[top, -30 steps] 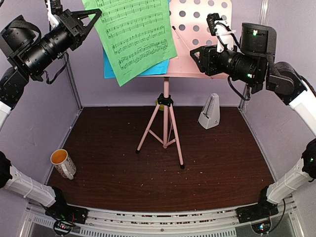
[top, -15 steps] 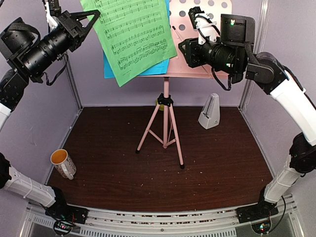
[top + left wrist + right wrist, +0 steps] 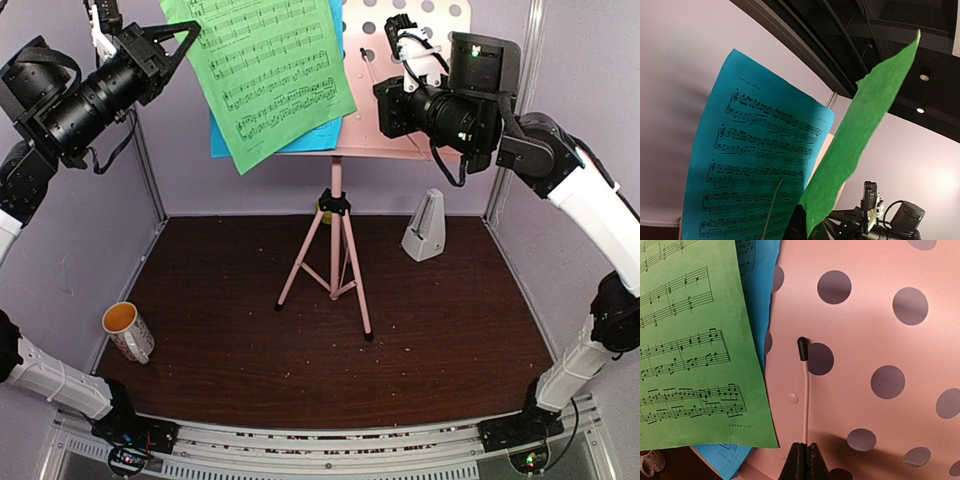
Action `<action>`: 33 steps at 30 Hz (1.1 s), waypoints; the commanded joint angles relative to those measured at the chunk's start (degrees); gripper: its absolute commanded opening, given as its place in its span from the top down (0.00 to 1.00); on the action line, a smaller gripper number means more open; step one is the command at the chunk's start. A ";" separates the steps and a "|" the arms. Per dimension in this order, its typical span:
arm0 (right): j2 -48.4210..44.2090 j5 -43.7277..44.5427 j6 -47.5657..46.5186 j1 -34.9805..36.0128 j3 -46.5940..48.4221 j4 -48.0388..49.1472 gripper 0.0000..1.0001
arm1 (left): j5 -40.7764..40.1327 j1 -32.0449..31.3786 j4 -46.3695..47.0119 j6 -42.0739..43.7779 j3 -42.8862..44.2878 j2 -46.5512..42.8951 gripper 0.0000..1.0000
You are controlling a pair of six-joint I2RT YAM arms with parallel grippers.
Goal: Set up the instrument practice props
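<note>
The pink perforated music stand [image 3: 420,60] stands on its tripod legs [image 3: 335,250] at the back. A blue music sheet [image 3: 222,135] leans on its desk. A green music sheet [image 3: 270,70] hangs tilted in front of the blue one, with my left gripper [image 3: 195,30] shut on its upper left edge. In the left wrist view the green sheet [image 3: 865,125] rises edge-on from the left gripper [image 3: 802,230], beside the blue sheet [image 3: 755,160]. My right gripper [image 3: 805,460] is shut on the stand's thin white wire retainer [image 3: 805,395]. The white metronome [image 3: 425,228] stands on the table.
A white mug [image 3: 127,330] with an orange inside sits near the table's left edge. A bit of lime green [image 3: 321,211] peeks out behind the tripod's hub. Purple walls close the table in at the back and both sides.
My right arm swung left to the stand's desk, and its jaws closed from open onto the wire retainer. The left gripper kept hold of the green sheet, which barely shifted.
</note>
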 commanded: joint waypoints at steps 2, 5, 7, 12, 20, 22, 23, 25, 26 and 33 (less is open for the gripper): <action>-5.58 -2.43 -3.15 0.40 -7.59 9.13 1.00 | -0.86 0.48 2.78 2.06 0.59 0.06 1.00; -7.35 -4.08 -4.58 0.36 -10.80 12.88 1.00 | -0.64 0.48 2.79 2.87 1.44 1.10 1.00; -8.24 -4.97 -5.31 0.27 -12.19 14.39 1.00 | -0.15 0.48 2.51 3.23 2.51 2.47 1.00; -10.30 -7.50 -7.49 0.19 -15.75 18.06 1.00 | 2.05 0.57 3.65 4.07 5.03 5.12 1.00; -11.39 -10.61 -6.90 -0.82 -18.30 20.12 1.00 | 9.66 0.66 1.95 6.51 13.58 12.87 1.00; -11.89 -11.22 -6.76 -0.93 -19.27 20.96 1.00 | 10.97 0.71 0.56 7.32 16.94 15.19 1.00; -12.06 -11.57 -6.65 -0.97 -19.57 21.20 1.00 | 11.84 0.74 0.24 7.82 18.15 16.31 1.00; -12.39 -11.96 -6.59 -1.12 -20.11 21.69 1.00 | 13.81 0.87 -0.76 8.96 21.64 19.10 1.00; -12.44 -12.20 -6.59 -1.17 -20.37 21.77 1.00 | 14.82 0.98 -1.80 9.64 23.47 20.42 1.00; -13.66 -13.48 -5.71 -1.97 -22.66 23.45 1.00 | 21.14 2.82 -4.95 10.79 32.42 27.79 1.00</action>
